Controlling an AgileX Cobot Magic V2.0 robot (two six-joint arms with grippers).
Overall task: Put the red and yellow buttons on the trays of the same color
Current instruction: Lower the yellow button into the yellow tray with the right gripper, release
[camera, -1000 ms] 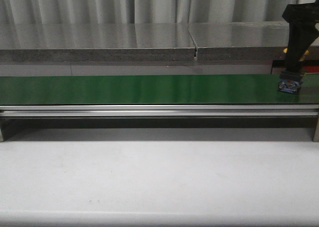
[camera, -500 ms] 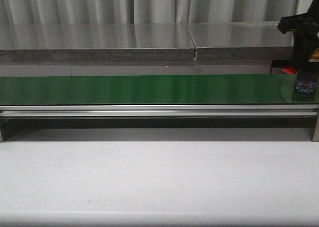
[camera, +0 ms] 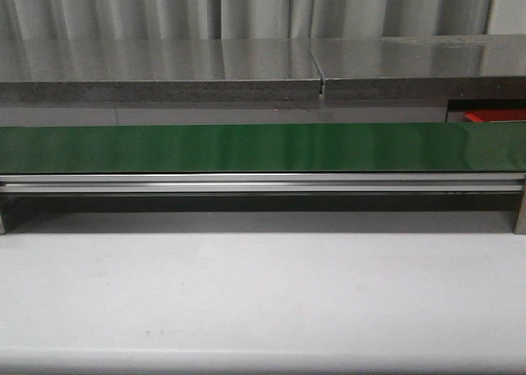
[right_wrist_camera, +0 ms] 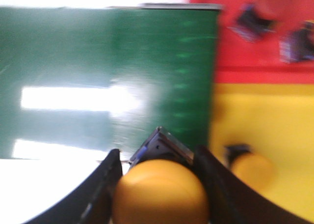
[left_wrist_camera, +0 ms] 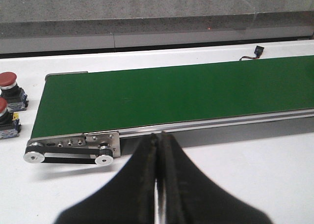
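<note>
Left gripper (left_wrist_camera: 158,184) fingers pressed together; right gripper (right_wrist_camera: 159,184) fingers clamp something.

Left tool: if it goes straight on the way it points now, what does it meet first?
Probably the near edge of the conveyor belt. The left tool is shut and aimed at the metal side rail, with only bare white table before it. Depth is unclear. The red buttons sit off to the side.

My right gripper (right_wrist_camera: 159,184) is black, with a glossy yellow button (right_wrist_camera: 159,192) on a dark blue-black base. The belt (camera: 246,147) is plain deep green, the trays red (right_wrist_camera: 255,47) and yellow (right_wrist_camera: 265,121), the surface (camera: 263,301) pale grey-white.
</note>
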